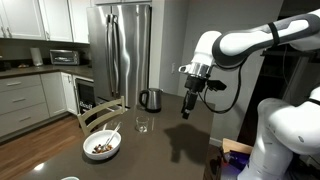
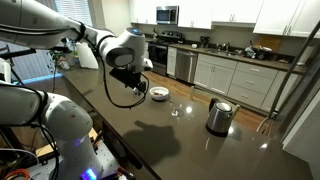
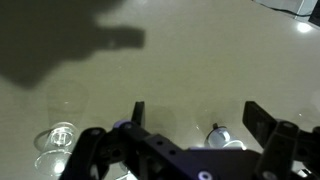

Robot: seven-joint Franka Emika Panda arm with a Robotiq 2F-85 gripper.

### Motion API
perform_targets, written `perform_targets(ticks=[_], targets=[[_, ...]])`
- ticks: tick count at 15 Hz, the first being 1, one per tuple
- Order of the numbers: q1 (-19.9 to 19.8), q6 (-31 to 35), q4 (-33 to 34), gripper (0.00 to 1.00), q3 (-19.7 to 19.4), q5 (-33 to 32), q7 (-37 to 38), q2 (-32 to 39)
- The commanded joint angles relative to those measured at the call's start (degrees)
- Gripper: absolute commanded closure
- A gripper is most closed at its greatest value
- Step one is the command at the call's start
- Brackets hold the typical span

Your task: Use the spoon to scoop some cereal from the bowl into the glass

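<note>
The white bowl (image 1: pixel 93 153) sits near the table's front edge, with brown cereal (image 1: pixel 101 147) inside. The light spoon (image 1: pixel 114 133) rests in it, its handle leaning over the rim. The small clear glass (image 1: pixel 142 125) stands behind and beside the bowl. Bowl (image 2: pixel 160 94) and glass (image 2: pixel 175 110) also show in both exterior views. The glass is at the lower left of the wrist view (image 3: pixel 58 138). My gripper (image 1: pixel 187 109) hangs open and empty above the table, well apart from the bowl and the glass. Its fingers (image 3: pixel 198 120) are spread wide.
A steel kettle (image 1: pixel 150 99) with a dark handle stands behind the glass. It also shows in an exterior view (image 2: pixel 219 116) and between my fingers in the wrist view (image 3: pixel 222 135). The dark table (image 1: pixel 190 140) ends near a chair (image 1: pixel 100 114).
</note>
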Motion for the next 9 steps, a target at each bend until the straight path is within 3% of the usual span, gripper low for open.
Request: perform_targets(ticks=[1,6,9], targets=[[1.8,1.5,6.8,0.00,-1.4,2.2,-2.5,10.6],[9.0,-0.7,19.0,0.00,-6.9,4.5,-4.5,25.5],[12.8,-1.9,28.5,0.00,-10.6,9.0,-9.3,35.7]])
